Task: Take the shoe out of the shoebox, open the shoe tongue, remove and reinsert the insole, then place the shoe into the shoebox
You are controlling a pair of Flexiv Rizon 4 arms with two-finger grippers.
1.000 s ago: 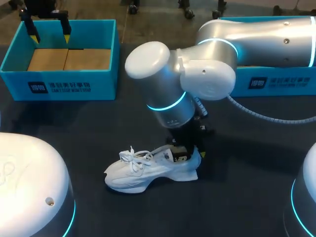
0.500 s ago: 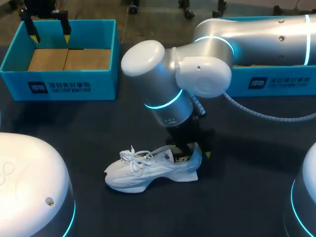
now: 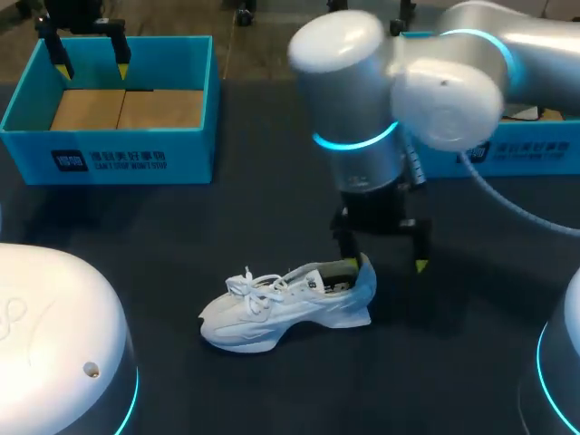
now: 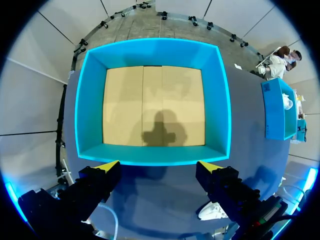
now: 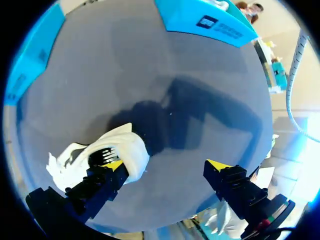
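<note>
— Shoe (image 3: 285,306)?
— White, upright on its sole on the dark table (image 3: 227,227), laces up, toe toward the left side. Heel just beside one finger of the right gripper (image 3: 383,256), inside the gap, between the fingers.
— Jaws?
— Spread wide on both, gripping nothing. Left gripper (image 4: 159,166) above one wall of the blue box (image 4: 152,52), well apart from the shoe.
— Inside the box?
— Tan cardboard floor (image 4: 150,105), with the gripper's shadow on it.
— Anything else around?
— Second blue box (image 3: 507,149) at the far right, contents hard to tell, partly hidden behind the right arm (image 3: 362,91).
</note>
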